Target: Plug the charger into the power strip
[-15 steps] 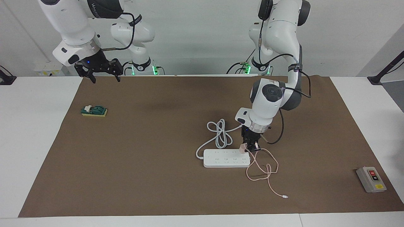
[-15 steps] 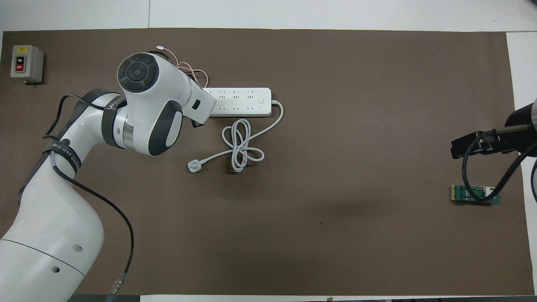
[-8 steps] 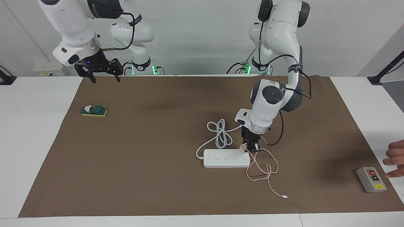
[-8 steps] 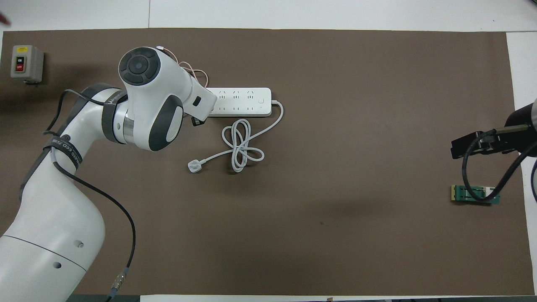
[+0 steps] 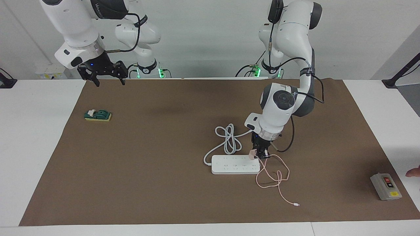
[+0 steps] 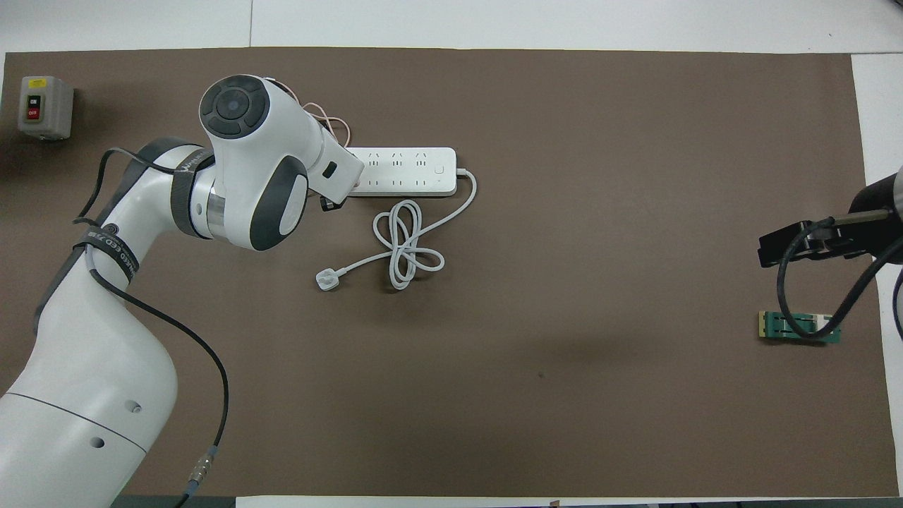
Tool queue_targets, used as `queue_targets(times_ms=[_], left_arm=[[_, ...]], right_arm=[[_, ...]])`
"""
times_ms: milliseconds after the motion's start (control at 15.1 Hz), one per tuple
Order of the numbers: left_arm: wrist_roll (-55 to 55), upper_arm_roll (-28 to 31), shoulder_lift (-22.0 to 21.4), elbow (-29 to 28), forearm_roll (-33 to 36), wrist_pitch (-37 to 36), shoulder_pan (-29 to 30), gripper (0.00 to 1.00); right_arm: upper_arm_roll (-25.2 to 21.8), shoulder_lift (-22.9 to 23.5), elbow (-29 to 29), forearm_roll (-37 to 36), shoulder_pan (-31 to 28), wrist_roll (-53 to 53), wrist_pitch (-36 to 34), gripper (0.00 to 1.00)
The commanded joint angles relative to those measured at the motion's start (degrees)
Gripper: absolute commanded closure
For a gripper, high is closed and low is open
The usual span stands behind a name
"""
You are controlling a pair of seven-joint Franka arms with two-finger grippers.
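Centrally, the power strip serves as the landmark: a long flat white bar lying on the brown mat, its thick white cord looped on the robots' side of it and ending in a three-pin plug. At the strip's end toward the left arm's end of the table, the left gripper points down, its fingers clamped on the charger, a small pale-pink cube held at the strip's row of sockets nearer the robots; whether its pins are already seated cannot be told. From the charger the thin pink cable trails off the strip's end in loose loops, farther from the robots than the strip, to a tiny white connector on the mat. In the overhead view the left arm's wrist hides the charger and that end of the strip. The right gripper waits in the air, fingers apart, over the mat about midway between its long edges, well apart from the strip toward the right arm's end; a green block lies near it. A grey switch box sits well apart from the strip at the left arm's end. By judgement, the charger is light, rigid and smooth, best held by two opposite flat faces and pressed straight down; the limp cable offers no useful hold, and the light strip may slide under a skewed push
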Motion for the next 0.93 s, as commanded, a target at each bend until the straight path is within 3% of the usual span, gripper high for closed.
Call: queue_targets(times_ms=[0, 596, 861], left_arm=[[4.9, -0.7, 4.4, 2.8, -1.1, 0.3, 0.1, 1.00], [12.9, -0.7, 4.7, 2.7, -0.5, 2.9, 0.0, 1.00], [12.5, -0.7, 7.2, 4.2, -2.2, 2.8, -0.1, 1.00]], right_arm=[[0.2, -0.8, -0.4, 1.0, -0.7, 0.7, 0.1, 0.00], [0.2, -0.7, -0.4, 1.0, -0.6, 0.7, 0.1, 0.00], [0.2, -0.8, -0.4, 1.0, -0.6, 0.7, 0.1, 0.00]])
